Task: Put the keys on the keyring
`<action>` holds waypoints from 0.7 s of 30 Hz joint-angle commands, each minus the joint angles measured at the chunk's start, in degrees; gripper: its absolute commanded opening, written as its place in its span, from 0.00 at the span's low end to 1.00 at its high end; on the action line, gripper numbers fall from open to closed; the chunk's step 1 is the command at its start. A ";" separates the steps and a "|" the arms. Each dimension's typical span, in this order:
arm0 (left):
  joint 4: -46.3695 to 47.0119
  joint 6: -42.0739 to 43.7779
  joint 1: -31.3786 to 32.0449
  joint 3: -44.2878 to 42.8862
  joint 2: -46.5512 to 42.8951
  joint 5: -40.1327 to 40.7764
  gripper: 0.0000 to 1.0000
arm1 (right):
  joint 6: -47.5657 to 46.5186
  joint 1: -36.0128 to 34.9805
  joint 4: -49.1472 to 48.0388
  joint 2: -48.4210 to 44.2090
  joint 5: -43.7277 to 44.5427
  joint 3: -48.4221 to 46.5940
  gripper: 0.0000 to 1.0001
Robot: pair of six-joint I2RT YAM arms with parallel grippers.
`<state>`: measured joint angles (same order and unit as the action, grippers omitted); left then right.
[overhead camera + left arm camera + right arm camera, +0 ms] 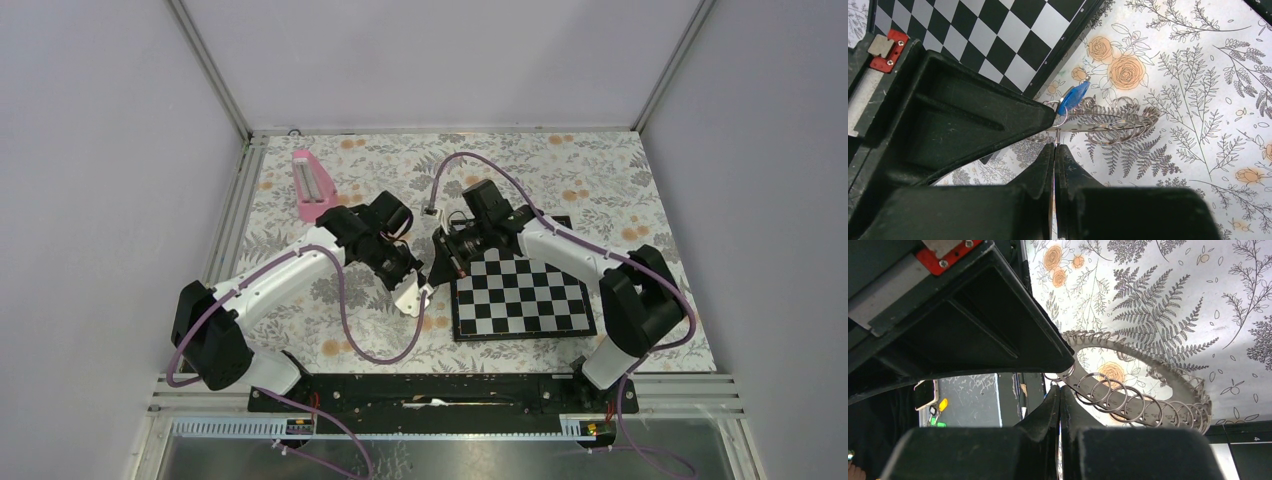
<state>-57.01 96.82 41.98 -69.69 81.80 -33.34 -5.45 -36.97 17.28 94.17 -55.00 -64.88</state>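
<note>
Top: left gripper and right gripper meet just off the chessboard's left edge; their load is too small to make out. Left wrist: left gripper pressed together, apparently pinching the keyring, seen edge-on; the blue-headed key sits at the right gripper's tip, near the chessboard's corner. Right wrist: right gripper closed beside the split rings, grip unclear. Likely stiff, light, slick metal; grip the flat band, not the springy loops.

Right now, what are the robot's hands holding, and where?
Left end effector and right end effector both seem to pinch the keyring at one end of its band, beside the key.
</note>
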 commanded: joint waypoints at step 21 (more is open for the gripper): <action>2.14 -1.80 2.81 0.93 -1.20 -2.83 0.00 | -2.35 -1.69 -0.91 2.70 5.58 -3.92 0.00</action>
<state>-57.41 96.71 43.62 -68.23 81.87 -32.18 -5.91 -38.30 19.07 96.88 -52.88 -67.22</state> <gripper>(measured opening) 0.010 0.017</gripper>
